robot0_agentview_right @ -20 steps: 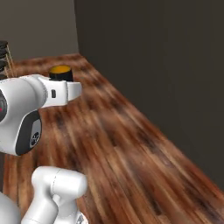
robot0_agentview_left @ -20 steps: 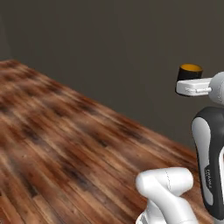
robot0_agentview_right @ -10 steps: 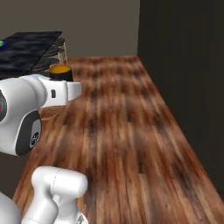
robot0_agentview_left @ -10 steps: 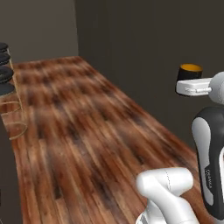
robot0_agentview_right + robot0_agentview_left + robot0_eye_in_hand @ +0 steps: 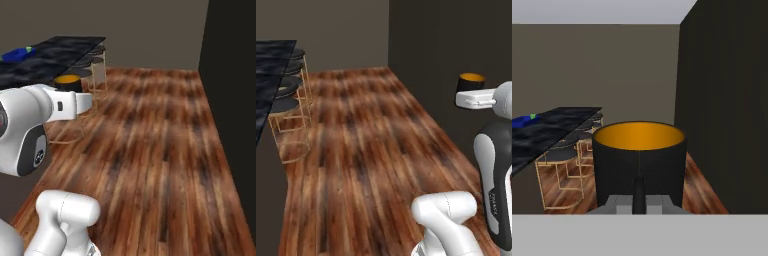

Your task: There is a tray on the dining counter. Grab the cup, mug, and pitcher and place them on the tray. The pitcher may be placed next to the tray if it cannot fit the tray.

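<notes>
Claw (image 5: 639,197) clamped on black, orange-lined cylindrical mug (image 5: 639,160). Gold wire stools (image 5: 291,120) stand beside black marble desk (image 5: 47,57) bearing bright blue tray (image 5: 14,54).

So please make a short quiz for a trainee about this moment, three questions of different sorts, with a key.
1. True or false: the gripper is shut on the mug.
2. Multiple choice: where is the tray? A) on the floor B) on the counter C) on a stool
3. Short answer: what colour is the mug inside?

Key:
1. True. In the hand view the mug sits just above the fingers, and both base views show it carried over the wooden floor.
2. B. In the right base view the blue tray lies on the counter, with the green cup at it.
3. Orange.
</notes>
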Controlling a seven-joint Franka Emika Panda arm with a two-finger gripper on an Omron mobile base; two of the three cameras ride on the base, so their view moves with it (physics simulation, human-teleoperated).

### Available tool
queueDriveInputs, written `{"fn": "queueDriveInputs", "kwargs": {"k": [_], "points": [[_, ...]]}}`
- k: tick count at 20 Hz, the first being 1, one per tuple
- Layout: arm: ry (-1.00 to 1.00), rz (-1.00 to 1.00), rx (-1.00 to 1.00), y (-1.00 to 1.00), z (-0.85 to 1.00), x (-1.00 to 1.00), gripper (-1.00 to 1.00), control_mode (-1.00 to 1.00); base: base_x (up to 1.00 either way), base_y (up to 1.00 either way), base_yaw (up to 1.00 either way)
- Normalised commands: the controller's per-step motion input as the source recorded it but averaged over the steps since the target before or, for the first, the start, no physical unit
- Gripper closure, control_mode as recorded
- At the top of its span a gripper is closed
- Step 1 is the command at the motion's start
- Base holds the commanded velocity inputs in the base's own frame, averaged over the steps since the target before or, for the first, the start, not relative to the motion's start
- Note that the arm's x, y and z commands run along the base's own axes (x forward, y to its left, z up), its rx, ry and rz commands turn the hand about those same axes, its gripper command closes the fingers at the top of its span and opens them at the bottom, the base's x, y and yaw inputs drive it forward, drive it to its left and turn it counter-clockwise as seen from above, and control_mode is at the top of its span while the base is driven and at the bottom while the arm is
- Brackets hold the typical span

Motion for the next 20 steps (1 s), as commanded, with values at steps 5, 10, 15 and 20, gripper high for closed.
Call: {"fn": "queueDriveInputs", "kwargs": {"k": [5, 10, 15, 20], "points": [[0.00, 0.00, 0.00, 0.00, 0.00, 0.00, 1.00, 1.00, 1.00, -0.81, 0.16], [0.00, 0.00, 0.00, 0.00, 0.00, 0.00, 1.00, 1.00, 1.00, -0.81, 0.04], [0.00, 0.00, 0.00, 0.00, 0.00, 0.00, 1.00, 1.00, 1.00, -0.53, 0.00], [0.00, 0.00, 0.00, 0.00, 0.00, 0.00, 1.00, 1.00, 1.00, -0.23, 0.00]]}}
